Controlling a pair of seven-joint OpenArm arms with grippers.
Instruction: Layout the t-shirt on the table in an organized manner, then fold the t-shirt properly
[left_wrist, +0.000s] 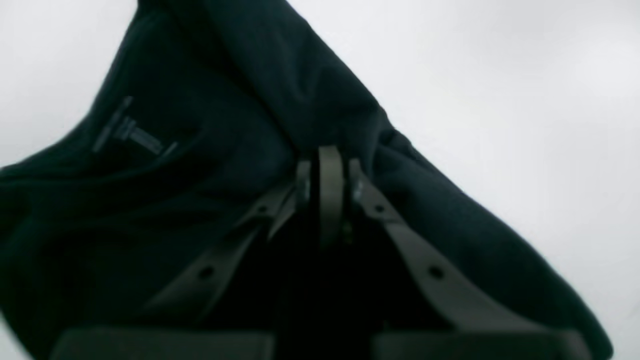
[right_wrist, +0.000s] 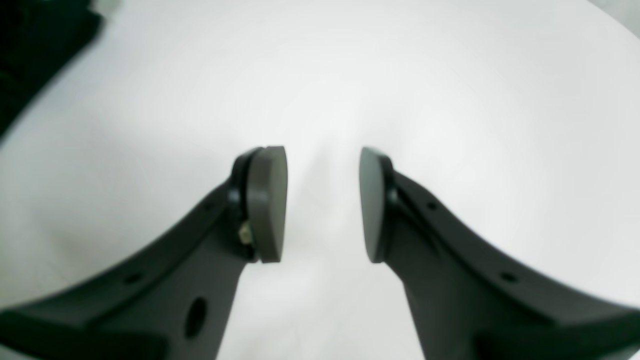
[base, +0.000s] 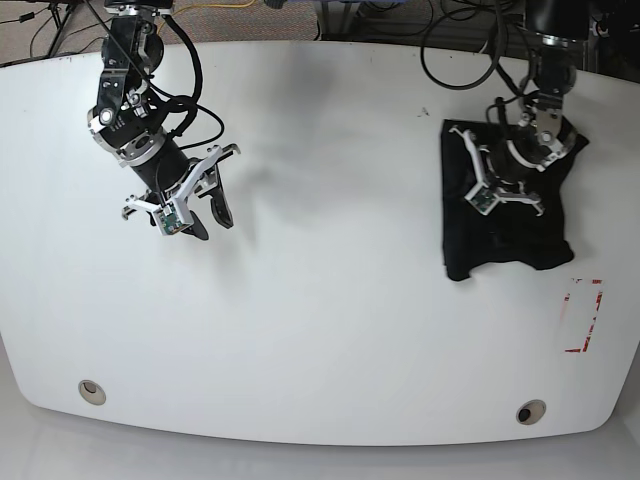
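Right gripper (right_wrist: 323, 205) hovers over bare tabletop (base: 320, 330), jaws apart, empty; further off, t-shirt (base: 500, 240) lies bunched near the red tape mark (base: 583, 317). Left gripper (left_wrist: 327, 175) pinched on a fold of it; soft, light, limp, so best taken at shoulders or hem corners

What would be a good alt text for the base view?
A black t-shirt lies bunched at the right of a white table, with the left gripper shut on it. The right gripper hangs open over bare table at the left.
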